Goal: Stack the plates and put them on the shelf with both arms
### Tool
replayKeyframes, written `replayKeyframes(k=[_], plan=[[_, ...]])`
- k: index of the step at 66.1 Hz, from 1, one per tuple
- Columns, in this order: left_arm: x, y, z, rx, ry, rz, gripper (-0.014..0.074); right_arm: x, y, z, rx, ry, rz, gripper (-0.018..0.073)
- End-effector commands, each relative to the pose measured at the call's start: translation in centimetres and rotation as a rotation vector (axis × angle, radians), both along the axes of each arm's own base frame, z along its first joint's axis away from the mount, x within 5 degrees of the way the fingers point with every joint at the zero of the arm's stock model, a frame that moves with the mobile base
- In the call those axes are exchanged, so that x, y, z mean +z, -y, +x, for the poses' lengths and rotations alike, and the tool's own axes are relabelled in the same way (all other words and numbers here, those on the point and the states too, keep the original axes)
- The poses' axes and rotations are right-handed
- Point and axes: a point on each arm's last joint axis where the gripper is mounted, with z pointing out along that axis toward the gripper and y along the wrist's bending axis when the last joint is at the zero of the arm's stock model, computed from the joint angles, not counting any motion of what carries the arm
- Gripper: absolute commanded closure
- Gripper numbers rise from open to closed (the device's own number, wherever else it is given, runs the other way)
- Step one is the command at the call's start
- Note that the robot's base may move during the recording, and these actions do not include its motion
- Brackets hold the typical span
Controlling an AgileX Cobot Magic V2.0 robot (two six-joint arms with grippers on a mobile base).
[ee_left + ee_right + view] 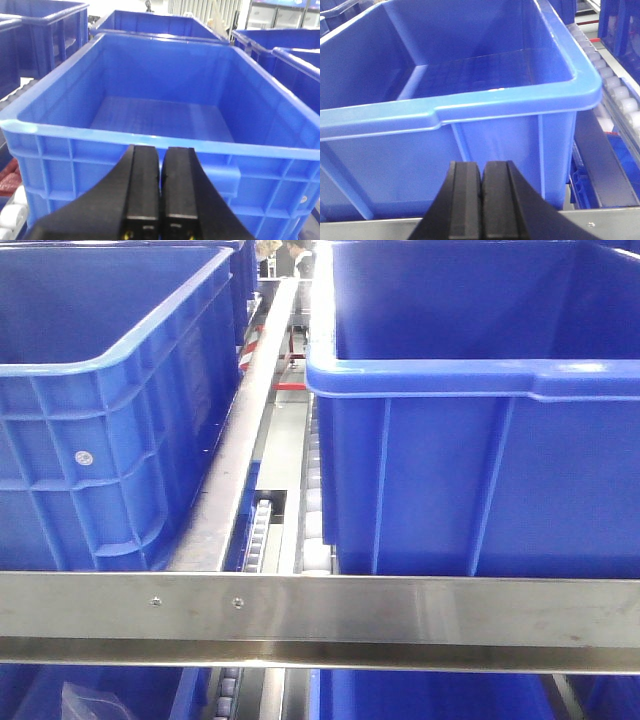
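Note:
No plates show in any view. My left gripper [160, 150] is shut and empty, its black fingers pressed together in front of the near wall of an empty blue crate [150, 145]. My right gripper [482, 165] is shut and empty, just in front of the near wall of another empty blue crate [470, 107]. Neither gripper shows in the front view, where two blue crates stand, one on the left [100, 420] and one on the right [470, 440].
A steel shelf rail [320, 605] crosses the front view below the crates. A roller conveyor track [262, 530] runs between them, and rollers [615, 95] line the right crate's side. More blue crates [160, 22] stand behind and beside, and below the rail.

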Motion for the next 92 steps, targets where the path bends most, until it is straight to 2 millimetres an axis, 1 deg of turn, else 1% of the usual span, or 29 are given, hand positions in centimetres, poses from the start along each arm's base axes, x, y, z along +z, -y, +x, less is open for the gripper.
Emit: replayKeyframes(k=[1, 8, 13, 92], plan=[[0.87, 0.08, -0.31, -0.006, 0.114, 0.018, 0.0513, 0.83, 0.11, -0.13, -0.013, 0.101, -0.004, 0.051], [0.95, 0.07, -0.32, -0.004, 0.122, 0.024, 0.0513, 0.83, 0.11, -0.13, -0.013, 0.101, -0.004, 0.051], [0.92, 0.04, -0.31, -0.006, 0.116, -0.016, 0.0513, 0.83, 0.11, -0.13, -0.013, 0.101, -0.004, 0.051], [0.92, 0.04, -0.31, -0.006, 0.116, -0.014, 0.0513, 0.83, 0.11, -0.13, -0.013, 0.101, -0.004, 0.051]])
